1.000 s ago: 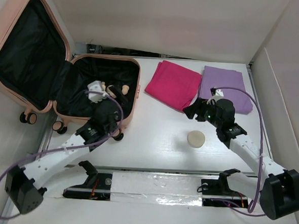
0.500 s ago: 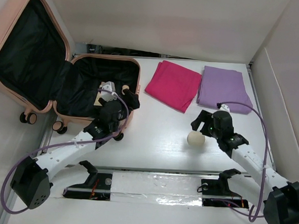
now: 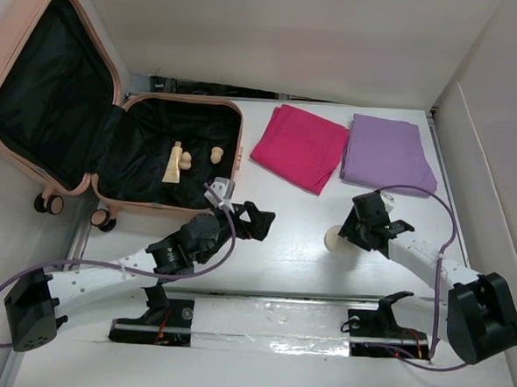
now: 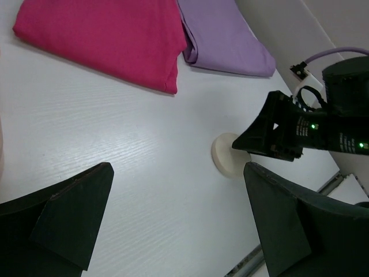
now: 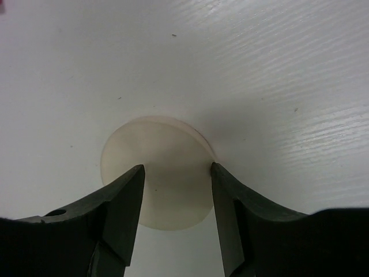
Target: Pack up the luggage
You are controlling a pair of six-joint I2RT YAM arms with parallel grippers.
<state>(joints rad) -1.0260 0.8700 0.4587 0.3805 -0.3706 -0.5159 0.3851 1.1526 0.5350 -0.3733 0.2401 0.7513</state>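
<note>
The luggage [image 3: 232, 130], a peach-pink suitcase, lies open at the far left with its lid [image 3: 3, 64] propped up. A cream tube [image 3: 172, 162] and two small beige pieces [image 3: 187, 160] lie on its black lining. A cream disc [image 3: 333, 239] lies flat on the table and also shows in the left wrist view [image 4: 226, 157]. My right gripper [image 3: 347, 236] is open just above it, its fingers [image 5: 122, 203] hanging over the disc [image 5: 164, 167]. My left gripper [image 3: 262, 221] is open and empty over the table [image 4: 173, 219], left of the disc.
A folded pink cloth [image 3: 300, 147] and a folded purple cloth [image 3: 389, 153] lie side by side at the back of the table. A grey rail [image 3: 268, 317] runs along the near edge. White walls close in the right side and the back.
My left gripper has swung out of the luggage to the right, over the table, leaving the tube inside. My right gripper has come down over the cream disc.
</note>
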